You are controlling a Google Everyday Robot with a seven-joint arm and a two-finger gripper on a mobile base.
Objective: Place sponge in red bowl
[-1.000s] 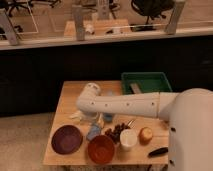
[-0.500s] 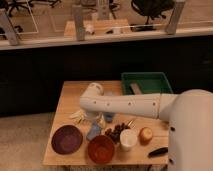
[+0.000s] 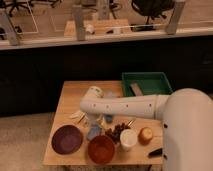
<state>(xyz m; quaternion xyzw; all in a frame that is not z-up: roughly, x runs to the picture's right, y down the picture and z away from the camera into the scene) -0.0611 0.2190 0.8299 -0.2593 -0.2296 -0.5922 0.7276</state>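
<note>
The red bowl (image 3: 101, 148) stands at the front edge of the wooden table (image 3: 70, 92). A light blue sponge (image 3: 93, 132) is just behind it and to its left. My white arm reaches from the right across the middle of the table. The gripper (image 3: 86, 118) hangs from the arm's left end, just above and behind the sponge. I cannot tell whether it touches the sponge.
A purple bowl (image 3: 67, 139) sits left of the red bowl. To the right are a white cup (image 3: 128, 139), a dark cluster (image 3: 116, 131), an orange item (image 3: 146, 134) and a black object (image 3: 155, 152). A green bin (image 3: 147, 83) stands at the back right.
The arm's left end has dipped slightly toward the table. The bowls and the sponge have not moved.
</note>
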